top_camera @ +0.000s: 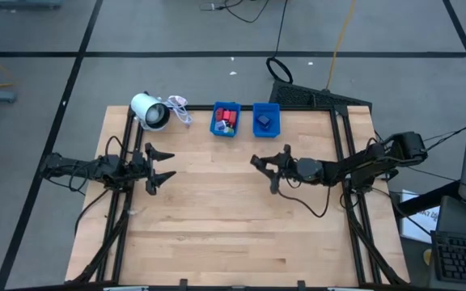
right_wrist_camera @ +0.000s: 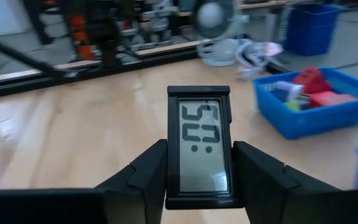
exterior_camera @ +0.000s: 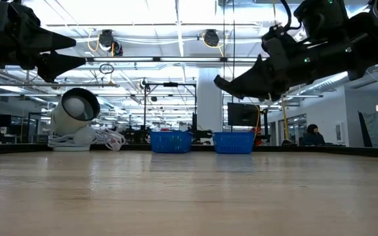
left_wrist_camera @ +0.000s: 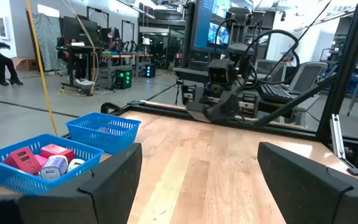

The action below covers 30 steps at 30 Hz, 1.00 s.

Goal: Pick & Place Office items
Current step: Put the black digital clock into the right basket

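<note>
My right gripper hangs over the table's middle, right of centre, and is shut on a small black-framed digital clock whose grey display faces the wrist camera. My left gripper is open and empty above the table's left part. Small office items, red, pink, blue and white, lie in the left blue bin. The right blue bin holds a blue piece. My right gripper pinches the clock between its two fingers, one on each long side edge of the black frame. The fingers run level, pointing toward the table's left. The clock is lifted clear of the table, its length along the fingers.
A white cylindrical lamp with a loose white cord lies at the far left of the table. The two bins stand side by side at the far edge. Bare wooden tabletop stretches toward the near edge. A black frame borders both sides.
</note>
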### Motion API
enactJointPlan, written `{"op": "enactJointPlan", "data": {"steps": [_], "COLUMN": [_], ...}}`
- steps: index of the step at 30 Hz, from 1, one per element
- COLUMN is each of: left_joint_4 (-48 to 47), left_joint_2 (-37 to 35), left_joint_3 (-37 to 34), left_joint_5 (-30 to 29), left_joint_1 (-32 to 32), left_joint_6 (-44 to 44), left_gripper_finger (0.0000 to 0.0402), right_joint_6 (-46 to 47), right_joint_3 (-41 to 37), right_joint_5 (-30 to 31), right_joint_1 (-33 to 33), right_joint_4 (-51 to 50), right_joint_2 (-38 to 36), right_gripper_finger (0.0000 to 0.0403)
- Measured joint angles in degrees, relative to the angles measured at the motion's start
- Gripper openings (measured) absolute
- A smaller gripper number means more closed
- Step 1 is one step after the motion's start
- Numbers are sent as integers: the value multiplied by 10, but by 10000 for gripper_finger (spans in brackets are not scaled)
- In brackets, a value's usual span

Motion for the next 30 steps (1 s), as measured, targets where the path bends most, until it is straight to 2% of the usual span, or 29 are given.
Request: {"op": "enactJointPlan", "data": {"steps": [18,30], "left_joint_4": [0,0], "left_joint_2": [0,0], "left_joint_3": [0,0], "left_joint_5": [0,0], "left_joint_1": [0,0], "left_joint_6": [0,0], "left_gripper_finger": [324,324], "right_joint_6": [76,70], "right_joint_3": [1,1], "right_joint_5": [194,201], "right_joint_1": [-1,-10], "right_joint_4": [-48,-54], "right_joint_2": [0,0], "right_gripper_finger": [149,151]}}
